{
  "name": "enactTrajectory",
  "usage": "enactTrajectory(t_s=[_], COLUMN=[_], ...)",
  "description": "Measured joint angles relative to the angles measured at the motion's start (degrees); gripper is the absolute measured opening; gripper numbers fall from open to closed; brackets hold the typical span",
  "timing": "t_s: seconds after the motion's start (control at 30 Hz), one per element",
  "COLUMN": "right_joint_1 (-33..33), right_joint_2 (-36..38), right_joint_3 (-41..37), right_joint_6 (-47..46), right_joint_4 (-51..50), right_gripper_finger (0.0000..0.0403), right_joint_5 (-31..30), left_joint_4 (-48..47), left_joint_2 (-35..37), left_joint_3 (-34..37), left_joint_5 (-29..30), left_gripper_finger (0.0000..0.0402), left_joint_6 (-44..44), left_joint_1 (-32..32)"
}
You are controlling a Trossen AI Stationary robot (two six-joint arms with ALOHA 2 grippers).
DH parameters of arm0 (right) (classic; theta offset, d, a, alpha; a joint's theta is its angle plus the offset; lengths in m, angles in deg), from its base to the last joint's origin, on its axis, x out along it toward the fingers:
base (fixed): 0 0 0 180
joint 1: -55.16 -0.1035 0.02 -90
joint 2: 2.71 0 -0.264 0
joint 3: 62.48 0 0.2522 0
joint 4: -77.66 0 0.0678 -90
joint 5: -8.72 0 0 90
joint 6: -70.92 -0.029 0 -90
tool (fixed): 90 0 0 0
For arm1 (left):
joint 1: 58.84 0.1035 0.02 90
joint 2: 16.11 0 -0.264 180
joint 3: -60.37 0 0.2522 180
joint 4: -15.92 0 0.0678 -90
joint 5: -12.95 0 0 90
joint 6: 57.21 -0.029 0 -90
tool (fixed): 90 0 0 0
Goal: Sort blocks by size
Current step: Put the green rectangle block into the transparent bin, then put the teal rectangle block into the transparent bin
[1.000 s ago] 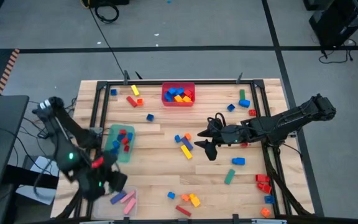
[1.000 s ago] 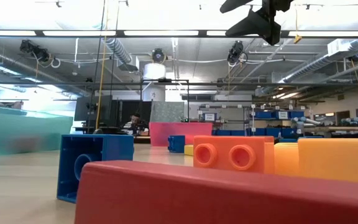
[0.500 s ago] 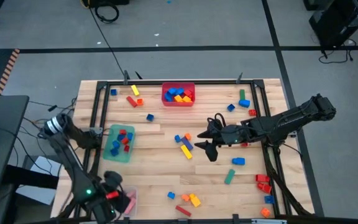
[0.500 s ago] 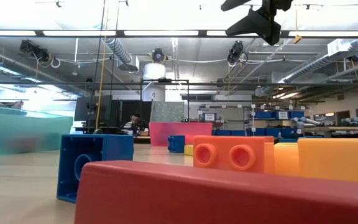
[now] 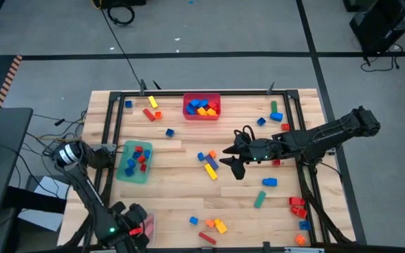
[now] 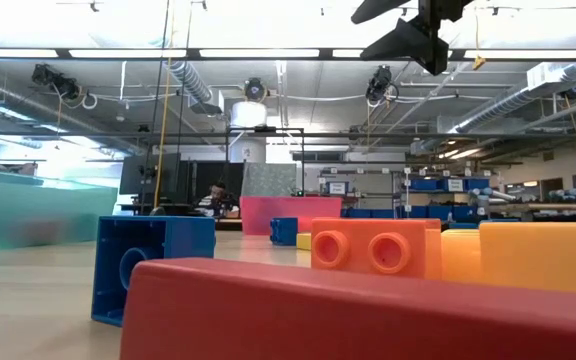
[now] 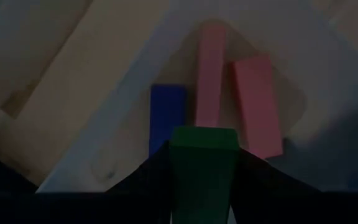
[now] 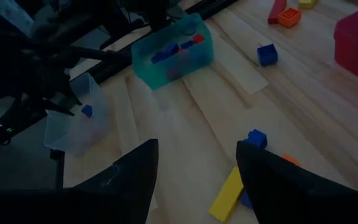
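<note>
- The left gripper (image 5: 133, 226) hangs over the clear bin (image 5: 148, 226) at the table's (image 5: 181, 158) front left corner, its jaws narrowed on a green block (image 7: 202, 168) held between them.
- In the left wrist view, two pink bars (image 7: 253, 102) and a blue bar (image 7: 166, 115) lie side by side on the clear bin's floor, just beyond the green block.
- The right gripper (image 5: 232, 160) is raised above the table's middle, jaws spread wide and holding nothing.
- Just beside its fingertips lie a yellow bar (image 5: 210, 171) and small blue blocks (image 5: 204, 156).
- The green bin (image 5: 126, 171) sits by the left edge with red and blue blocks in it.
- The red bin (image 5: 202, 114) at the back edge holds blue and yellow blocks.
- Loose blocks are scattered near the back left corner, along the right edge and along the front edge, among them a green bar (image 5: 260, 199) and an orange block (image 6: 373, 247).
</note>
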Motion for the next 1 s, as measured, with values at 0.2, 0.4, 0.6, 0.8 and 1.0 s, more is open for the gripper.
enactTrajectory(t_s=[0.2, 0.4, 0.6, 0.8, 1.0], right_joint_1=[0.22, 0.79, 1.25, 1.28, 1.32], right_joint_2=[0.00, 0.00, 0.00, 0.00, 0.00], right_joint_3=[-0.01, -0.02, -0.01, 0.00, 0.00], right_joint_6=[-0.01, -0.03, -0.01, -0.03, -2.62], right_joint_4=[-0.02, -0.01, 0.00, -0.05, -2.86], right_gripper_finger=[0.0230, 0.0230, 0.0230, 0.0230, 0.0230], right_joint_5=[-0.27, -0.42, -0.42, -0.41, 1.32], left_joint_4=[0.22, 0.36, -0.55, -8.60, -19.31], left_joint_2=[-0.10, -0.02, 2.62, 6.85, 12.00], left_joint_3=[-0.01, -0.02, -1.96, -5.45, -9.69], left_joint_5=[-0.03, 0.00, 4.95, 6.62, 16.68], left_gripper_finger=[0.0149, 0.0172, 0.0178, 0.0178, 0.0177], left_joint_6=[-0.13, -1.43, -2.51, -2.49, -3.11], left_joint_1=[-0.08, -0.13, -0.67, -0.71, 1.93])
